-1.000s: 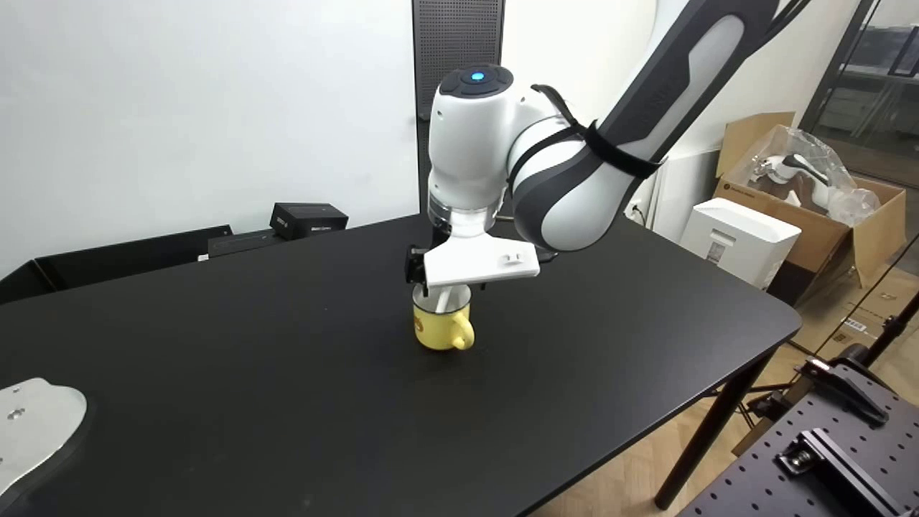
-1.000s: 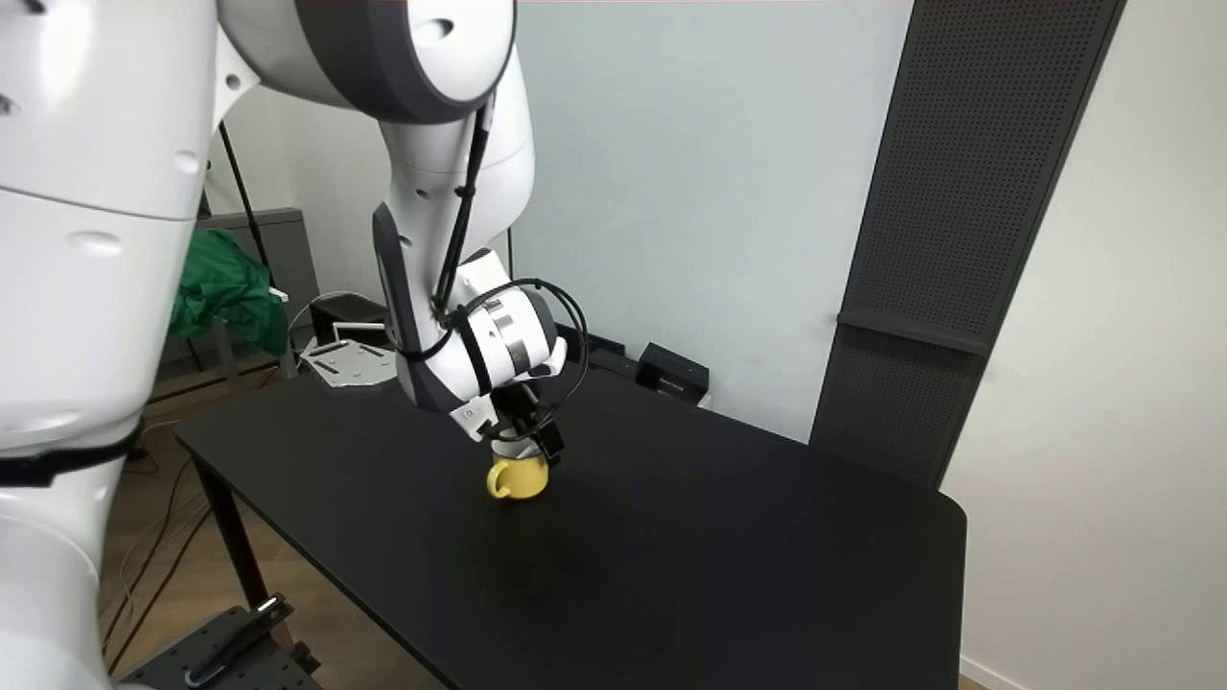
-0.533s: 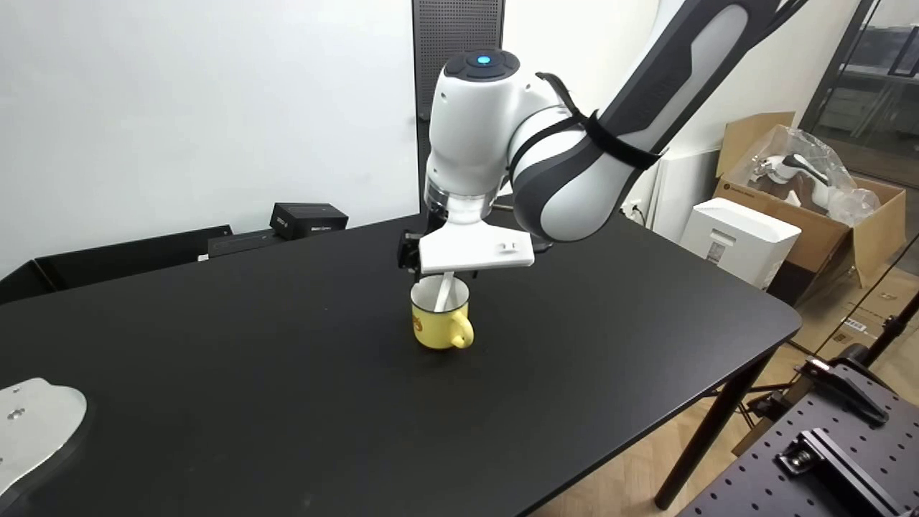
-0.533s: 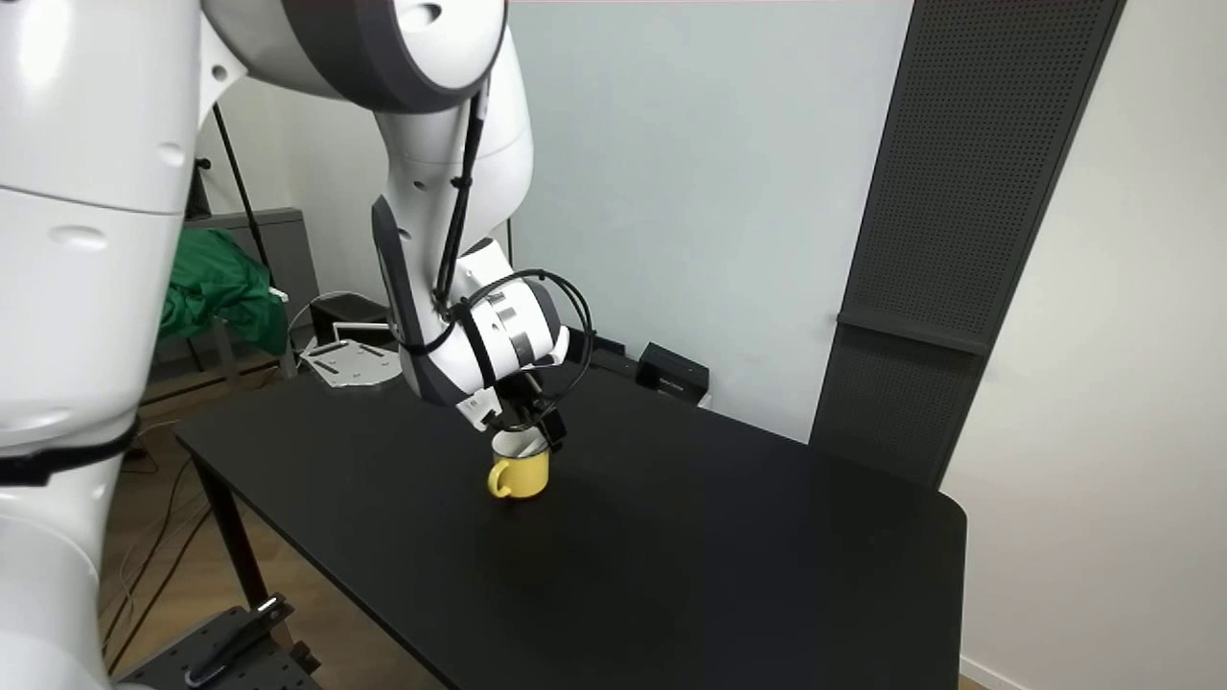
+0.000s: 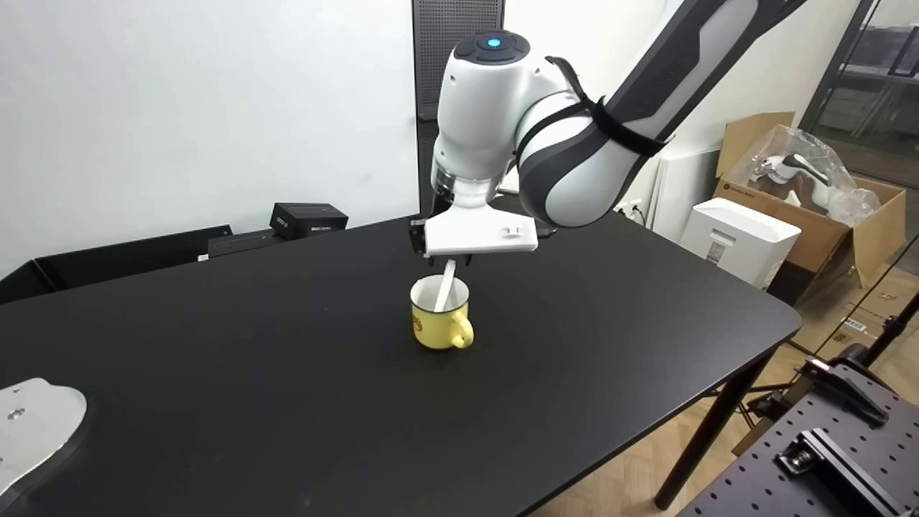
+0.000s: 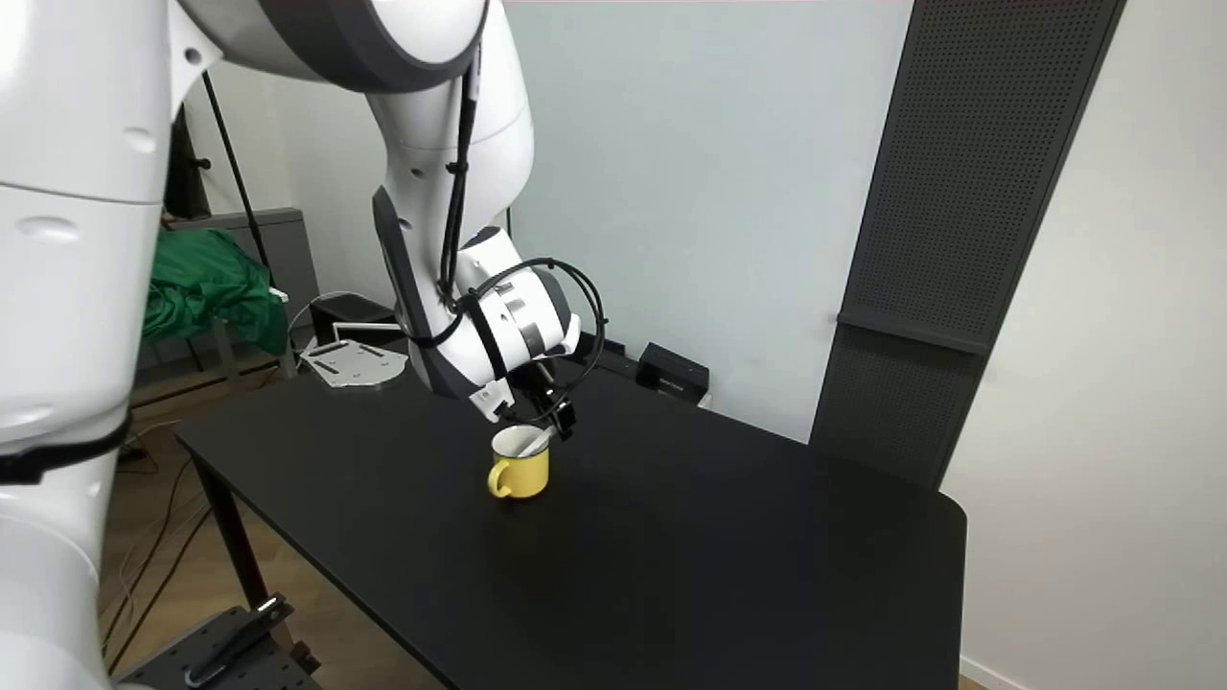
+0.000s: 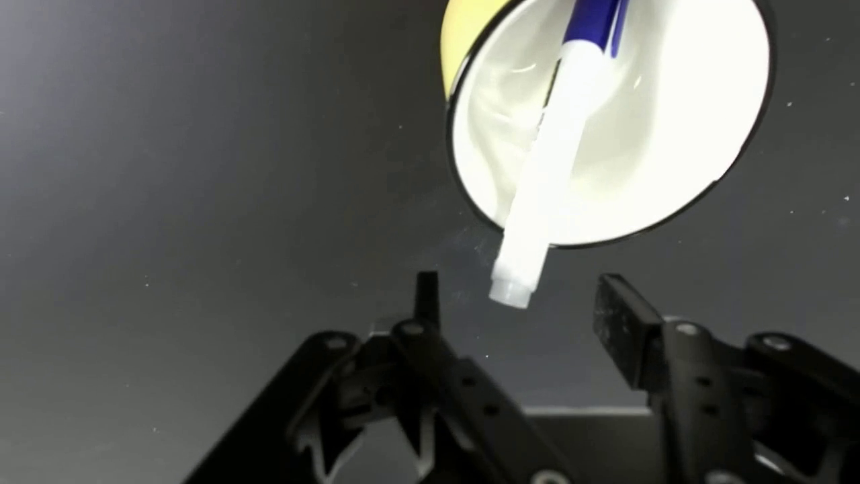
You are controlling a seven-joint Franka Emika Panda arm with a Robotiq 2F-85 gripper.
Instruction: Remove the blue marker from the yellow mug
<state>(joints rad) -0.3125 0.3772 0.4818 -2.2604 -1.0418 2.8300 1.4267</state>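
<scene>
The yellow mug [image 5: 436, 330] stands upright on the black table in both exterior views [image 6: 522, 476]. Its pale inside and part of its yellow wall [image 7: 462, 32] show in the wrist view. The blue marker [image 7: 552, 158] leans in the mug, blue part down inside, long white part sticking out over the rim. It also shows in both exterior views [image 5: 445, 289] [image 6: 538, 441]. My gripper [image 7: 523, 299] is open. In the wrist view the marker's white end lies between the fingertips, with a gap on each side. In an exterior view the gripper [image 5: 450, 260] is just above the mug.
The black table [image 5: 287, 402] spreads around the mug. Black boxes [image 5: 310, 220] lie at its back edge. A light metal plate [image 5: 39, 424] is at the table's left side in that view. A cable loop [image 6: 590, 307] hangs from the wrist.
My gripper has risen away from the mug, so more of the mug's opening and the marker's white end show. The mug and the marker have not visibly moved.
</scene>
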